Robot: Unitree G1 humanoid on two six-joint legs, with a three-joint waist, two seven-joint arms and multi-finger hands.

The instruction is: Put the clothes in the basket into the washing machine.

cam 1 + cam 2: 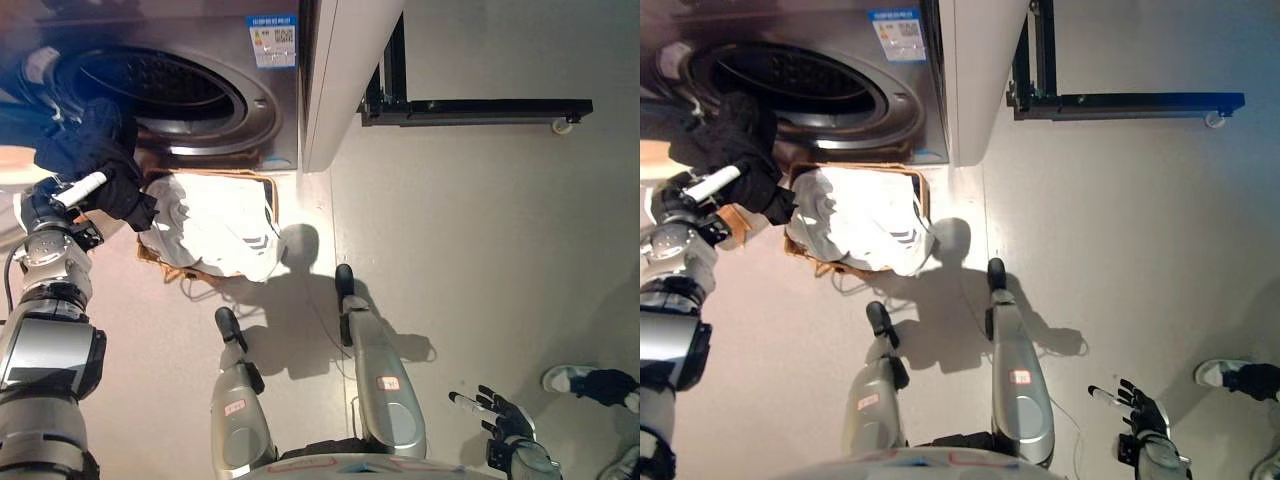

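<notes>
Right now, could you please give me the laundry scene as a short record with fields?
left hand: raised, curled round a dark garment beside the washer's opening
right hand: low at the right, fingers spread, holding nothing
washing machine: round opening showing
basket: on the floor in front of the machine, holding white clothes
person: shoe at the right edge

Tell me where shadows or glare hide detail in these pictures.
Left eye view: the dark garment in the left hand shows no folds; glare washes out the white clothes in the woven wicker basket. Right eye view: the same.
</notes>
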